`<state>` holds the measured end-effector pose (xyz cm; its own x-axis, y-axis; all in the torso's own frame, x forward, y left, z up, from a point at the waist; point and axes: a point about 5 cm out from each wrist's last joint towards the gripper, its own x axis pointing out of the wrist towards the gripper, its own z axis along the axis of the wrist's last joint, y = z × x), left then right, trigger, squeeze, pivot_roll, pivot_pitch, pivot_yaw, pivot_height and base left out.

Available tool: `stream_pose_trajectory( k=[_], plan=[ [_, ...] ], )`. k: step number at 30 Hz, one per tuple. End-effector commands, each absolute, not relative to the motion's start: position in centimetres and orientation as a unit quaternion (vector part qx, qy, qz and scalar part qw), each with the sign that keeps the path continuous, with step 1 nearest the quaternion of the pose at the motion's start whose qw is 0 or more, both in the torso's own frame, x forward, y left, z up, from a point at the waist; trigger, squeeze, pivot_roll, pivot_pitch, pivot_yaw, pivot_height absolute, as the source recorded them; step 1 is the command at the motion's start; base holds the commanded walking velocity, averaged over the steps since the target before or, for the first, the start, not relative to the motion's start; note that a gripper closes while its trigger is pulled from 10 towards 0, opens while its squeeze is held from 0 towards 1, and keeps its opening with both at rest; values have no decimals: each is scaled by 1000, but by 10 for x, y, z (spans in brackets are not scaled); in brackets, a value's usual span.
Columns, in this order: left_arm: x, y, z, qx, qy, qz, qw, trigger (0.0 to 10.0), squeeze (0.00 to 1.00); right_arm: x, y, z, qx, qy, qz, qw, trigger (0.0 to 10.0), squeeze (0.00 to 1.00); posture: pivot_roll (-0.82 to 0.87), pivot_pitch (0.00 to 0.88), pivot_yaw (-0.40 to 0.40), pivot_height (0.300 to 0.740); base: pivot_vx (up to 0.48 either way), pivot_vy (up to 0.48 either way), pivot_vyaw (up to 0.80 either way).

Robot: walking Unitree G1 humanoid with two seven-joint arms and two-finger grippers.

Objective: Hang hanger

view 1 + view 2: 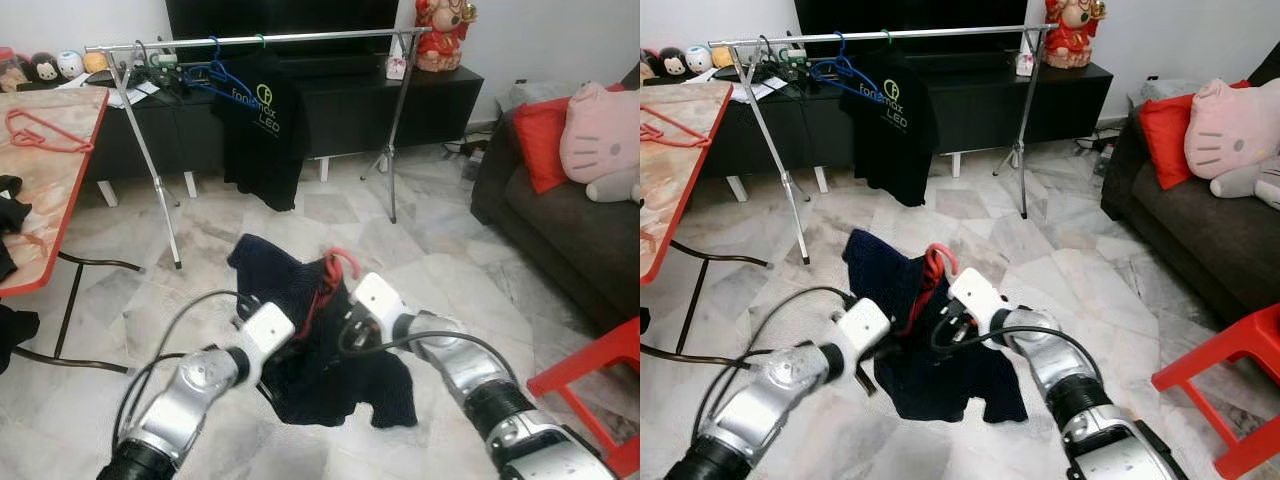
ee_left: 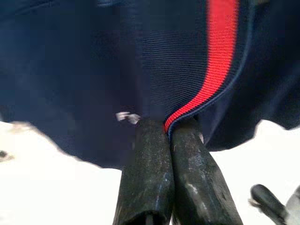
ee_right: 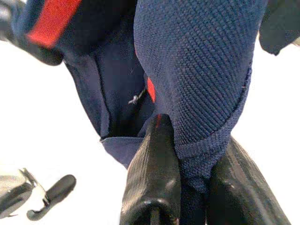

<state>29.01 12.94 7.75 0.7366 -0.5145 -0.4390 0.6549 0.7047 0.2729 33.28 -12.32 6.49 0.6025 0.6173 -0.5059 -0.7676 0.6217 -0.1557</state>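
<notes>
Left gripper (image 2: 168, 133): fingers pinched on red-trimmed hem of soft navy knit shirt (image 1: 330, 380). Right gripper (image 3: 192, 154): clamped on knit fold. Shirt w/ red plastic hanger (image 1: 335, 268) held near, centre, above floor. Silver metal rack (image 1: 250, 40) far. Fabric prob. light, limp, slips; grip hanger hook.

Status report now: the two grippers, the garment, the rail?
Left gripper shut on dark navy shirt with red trim. Right gripper shut on it too. Red plastic hanger inside shirt. Silver clothes rail ahead, black T-shirt hanging there.
</notes>
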Motion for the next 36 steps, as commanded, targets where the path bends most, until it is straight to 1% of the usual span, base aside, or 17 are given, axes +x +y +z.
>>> stream_pose_trajectory(
  k=[1, 4, 5, 6, 7, 9, 10, 11, 12, 17, 23, 25, 29, 31, 32, 34, 36],
  plan=[
    [291, 128, 79, 227, 161, -326, 903, 10000, 0, 338, -124, 76, -184, 181, 393, 883, 0, 0, -5, 0, -50, 740, 0, 0, 0],
    [286, 126, 73, 240, 171, -351, 889, 10000, 0, 340, -128, 80, -187, 174, 387, 886, 0, 0, -6, 0, -50, 740, 0, 0, 0],
    [282, 122, 72, 233, 173, -371, 882, 10000, 0, 341, -129, 82, -186, 172, 382, 889, 0, 0, -7, 0, -50, 740, 0, 0, 0],
    [272, 114, 71, 223, 173, -421, 862, 10000, 0, 343, -129, 84, -183, 168, 382, 890, 0, 0, -6, 0, -50, 740, 0, 0, 0],
    [272, 114, 71, 223, 173, -421, 862, 10000, 0, 343, -129, 84, -183, 168, 382, 890, 0, 0, -6, 0, -50, 740, 0, 0, 0],
    [264, 107, 70, 214, 173, -453, 848, 10000, 0, 345, -128, 87, -184, 161, 384, 891, 0, 0, -6, 0, -50, 740, 0, 0, 0],
    [263, 106, 70, 208, 173, -461, 845, 10000, 286, 346, -127, 88, -185, 158, 386, 890, 0, 0, -3, 0, -50, 740, 0, 0, 0],
    [262, 105, 71, 205, 173, -466, 843, 10000, 286, 346, -126, 89, -185, 156, 389, 889, 0, 0, -3, 0, -49, 740, 0, 0, 0],
    [261, 104, 70, 204, 174, -472, 840, 10000, 1000, 347, -125, 91, -184, 153, 390, 889, 0, 0, -3, 0, -49, 740, 0, 0, 0],
    [259, 103, 70, 217, 175, -487, 828, 10000, 1000, 349, -120, 95, -184, 142, 400, 887, 0, 0, -2, 0, -50, 740, 0, 0, 0],
    [262, 112, 84, 188, 155, -486, 840, 10000, 1000, 346, -121, 99, -197, 127, 437, 868, 0, 0, 2, 0, -53, 740, 0, 0, 0],
    [263, 126, 97, 167, 142, -478, 850, 10000, 1000, 341, -130, 94, -228, 143, 466, 843, 0, 0, 2, 0, -53, 740, 0, 0, 0],
    [262, 145, 109, 153, 132, -475, 856, 10000, 1000, 332, -143, 87, -253, 164, 503, 810, 0, 0, 8, 0, -59, 740, 0, 0, 0],
    [256, 157, 117, 137, 132, -491, 850, 10000, 1000, 324, -153, 81, -270, 183, 542, 774, 0, 0, 9, 0, -59, 740, 0, 0, 0],
    [256, 157, 117, 137, 132, -491, 850, 10000, 1000, 324, -153, 81, -270, 183, 542, 774, 0, 0, 9, 0, -59, 740, 0, 0, 0],
    [255, 161, 121, 132, 133, -495, 849, 10000, 1000, 320, -157, 79, -279, 190, 560, 756, 0, 0, 13, 0, -63, 740, 0, 0, 0],
    [254, 162, 121, 130, 133, -497, 847, 10000, 1000, 319, -158, 79, -282, 191, 566, 751, 0, 0, 13, 0, -63, 740, 0, 0, 0]
  ],
)
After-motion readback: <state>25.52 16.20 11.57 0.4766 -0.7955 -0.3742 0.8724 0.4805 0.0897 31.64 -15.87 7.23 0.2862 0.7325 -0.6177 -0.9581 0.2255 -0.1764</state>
